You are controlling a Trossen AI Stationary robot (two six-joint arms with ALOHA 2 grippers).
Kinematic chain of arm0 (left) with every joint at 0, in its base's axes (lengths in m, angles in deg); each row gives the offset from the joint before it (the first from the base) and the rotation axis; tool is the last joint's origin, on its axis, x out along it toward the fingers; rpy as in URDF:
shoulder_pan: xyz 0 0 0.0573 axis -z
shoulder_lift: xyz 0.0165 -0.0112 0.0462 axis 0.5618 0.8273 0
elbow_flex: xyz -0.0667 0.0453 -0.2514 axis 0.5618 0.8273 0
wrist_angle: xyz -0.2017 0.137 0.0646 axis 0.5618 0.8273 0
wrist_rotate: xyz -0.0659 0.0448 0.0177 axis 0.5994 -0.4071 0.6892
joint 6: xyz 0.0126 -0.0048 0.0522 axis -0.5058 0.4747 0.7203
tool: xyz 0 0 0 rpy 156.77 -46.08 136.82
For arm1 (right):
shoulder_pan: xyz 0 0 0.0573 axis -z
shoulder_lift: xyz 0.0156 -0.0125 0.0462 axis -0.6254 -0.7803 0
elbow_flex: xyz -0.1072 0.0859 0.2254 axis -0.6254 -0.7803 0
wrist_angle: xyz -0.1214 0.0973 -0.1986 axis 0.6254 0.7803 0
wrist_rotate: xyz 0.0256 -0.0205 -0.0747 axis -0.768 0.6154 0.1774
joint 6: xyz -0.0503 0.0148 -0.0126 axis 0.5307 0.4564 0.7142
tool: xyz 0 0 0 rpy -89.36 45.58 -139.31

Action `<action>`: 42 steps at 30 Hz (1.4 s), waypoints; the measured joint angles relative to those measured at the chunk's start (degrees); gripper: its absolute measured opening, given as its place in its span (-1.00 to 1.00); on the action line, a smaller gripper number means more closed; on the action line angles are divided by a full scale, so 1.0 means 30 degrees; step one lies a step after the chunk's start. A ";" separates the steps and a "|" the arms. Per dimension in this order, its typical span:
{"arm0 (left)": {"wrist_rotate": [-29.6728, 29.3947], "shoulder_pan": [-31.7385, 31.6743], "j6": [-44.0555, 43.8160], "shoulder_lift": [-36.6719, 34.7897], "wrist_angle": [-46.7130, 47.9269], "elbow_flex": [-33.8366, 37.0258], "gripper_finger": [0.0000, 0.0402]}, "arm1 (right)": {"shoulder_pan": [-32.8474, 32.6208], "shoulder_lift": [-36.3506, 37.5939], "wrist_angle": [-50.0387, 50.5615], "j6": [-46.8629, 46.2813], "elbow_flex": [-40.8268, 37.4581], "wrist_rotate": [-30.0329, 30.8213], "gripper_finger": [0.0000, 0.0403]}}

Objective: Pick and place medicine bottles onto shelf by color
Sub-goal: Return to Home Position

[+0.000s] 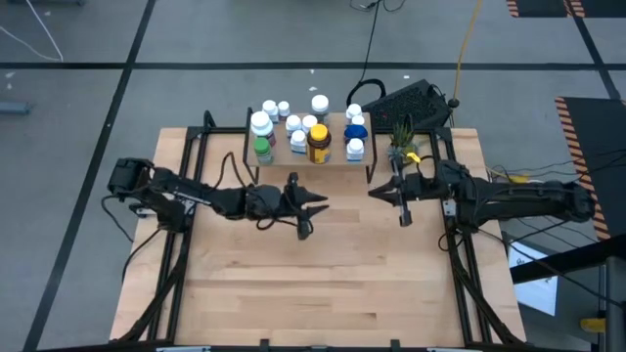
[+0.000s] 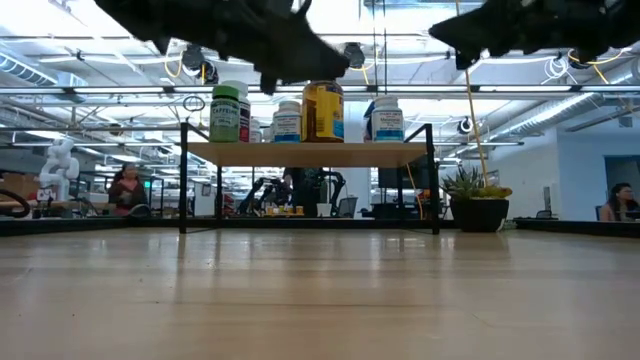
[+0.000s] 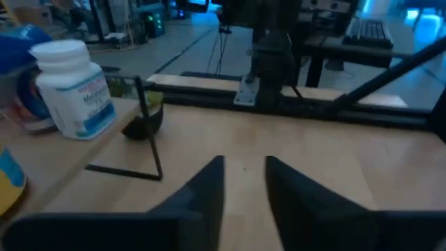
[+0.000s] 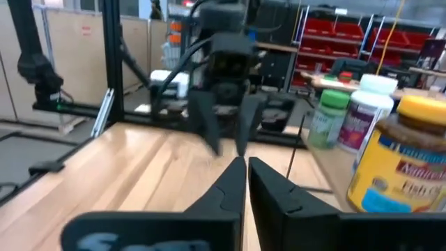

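Note:
The shelf (image 1: pixel 311 156) stands on black legs at the table's far middle, and the medicine bottles stand upright on it. A green one (image 1: pixel 262 149) is at its left. An amber one with a yellow cap (image 1: pixel 318 143) is in the middle and a blue one (image 1: pixel 356 130) at the right, with white ones (image 1: pixel 293 125) among them. My left gripper (image 1: pixel 321 207) hovers just in front of the shelf, its fingers (image 3: pixel 209 185) a narrow gap apart with nothing between. My right gripper (image 1: pixel 374 194) hovers by the shelf's right end, shut and empty (image 4: pixel 247 174).
A small potted plant (image 1: pixel 401 145) stands just right of the shelf, close to my right arm. A black chair (image 1: pixel 411 101) lies beyond the table's far edge. Black frame rails (image 1: pixel 186 166) run along both sides of the table. People sit in the room behind (image 2: pixel 127 188).

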State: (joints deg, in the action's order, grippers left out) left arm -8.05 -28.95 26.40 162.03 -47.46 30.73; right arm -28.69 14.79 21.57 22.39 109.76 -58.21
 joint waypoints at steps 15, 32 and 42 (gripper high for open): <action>0.2127 -0.1526 -0.0428 -0.9162 -0.0450 0.7731 -0.91 | 0.0007 0.3976 0.0067 0.0264 -0.2929 -0.0022 -1.00; 0.1770 -0.2653 0.1697 -2.1098 0.2320 1.3689 -0.97 | 0.0036 0.6367 0.0435 -0.1144 -0.3598 -0.0109 -1.00; 0.1777 -0.2594 0.0975 -2.2550 0.5271 1.3735 -0.92 | 0.0036 0.6374 0.2061 -0.0980 -0.3598 -0.0116 -1.00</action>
State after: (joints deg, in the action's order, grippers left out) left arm -2.72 -36.73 29.32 94.38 -31.64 71.94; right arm -28.58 33.91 27.75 19.45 98.96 -58.56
